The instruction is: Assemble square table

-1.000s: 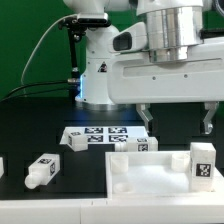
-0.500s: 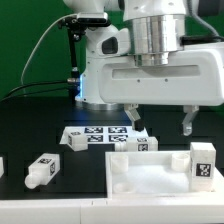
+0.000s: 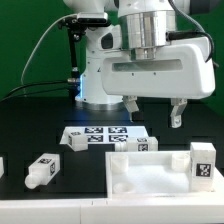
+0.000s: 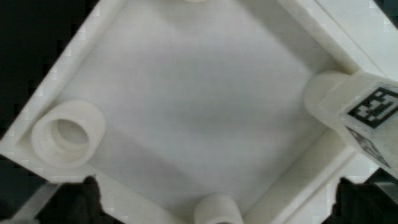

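The jaws stand wide and empty, both fingertips (image 3: 177, 115) hanging free above the slab and touching nothing. Directly beneath them you see the square slab lying flat on the dark surface (image 3: 82, 172), rimmed side up. The wrist view shows a round corner hole (image 4: 71, 130) open and unfilled.

An upright leg (image 3: 202, 163) stands at the slab's edge on the exterior view's right. It looks seated in a corner hole there. A second leg (image 3: 145, 144) lies just behind the slab's far edge, beside the marker board (image 3: 95, 135). A third leg (image 3: 42, 170) lies well apart toward the exterior view's left. A white piece (image 3: 2, 166) cut off at that edge may be the fourth.

Read this as an early stage: the slab is placed and ready, and one leg looks joined to it. At least three legs remain for you to fetch, insert and tighten.
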### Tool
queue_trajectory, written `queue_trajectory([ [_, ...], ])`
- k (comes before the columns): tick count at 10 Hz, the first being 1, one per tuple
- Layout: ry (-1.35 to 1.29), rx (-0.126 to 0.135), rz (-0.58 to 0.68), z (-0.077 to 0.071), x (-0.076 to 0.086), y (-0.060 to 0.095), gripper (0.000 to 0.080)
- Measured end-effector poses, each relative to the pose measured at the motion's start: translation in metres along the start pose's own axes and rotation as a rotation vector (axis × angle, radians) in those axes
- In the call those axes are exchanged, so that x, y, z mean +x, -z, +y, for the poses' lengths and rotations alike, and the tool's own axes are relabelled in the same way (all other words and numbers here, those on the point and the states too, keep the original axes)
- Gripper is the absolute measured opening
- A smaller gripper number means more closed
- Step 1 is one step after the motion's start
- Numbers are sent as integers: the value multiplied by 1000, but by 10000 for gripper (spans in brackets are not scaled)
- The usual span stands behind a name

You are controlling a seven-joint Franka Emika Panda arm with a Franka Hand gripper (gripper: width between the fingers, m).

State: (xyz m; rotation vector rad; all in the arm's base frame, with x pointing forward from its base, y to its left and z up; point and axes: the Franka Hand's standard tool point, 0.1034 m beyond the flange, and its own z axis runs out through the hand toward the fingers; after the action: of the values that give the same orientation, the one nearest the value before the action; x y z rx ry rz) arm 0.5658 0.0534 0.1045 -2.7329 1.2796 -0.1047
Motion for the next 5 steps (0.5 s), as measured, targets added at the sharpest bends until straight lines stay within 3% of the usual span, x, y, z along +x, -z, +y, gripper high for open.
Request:
queue_trajectory([
  [1, -15, 1, 1, 2, 0, -1, 649],
  [4, -297, -26, -4, 49, -26, -22, 649],
  [5, -330, -20, -6, 53, -26, -24, 649],
])
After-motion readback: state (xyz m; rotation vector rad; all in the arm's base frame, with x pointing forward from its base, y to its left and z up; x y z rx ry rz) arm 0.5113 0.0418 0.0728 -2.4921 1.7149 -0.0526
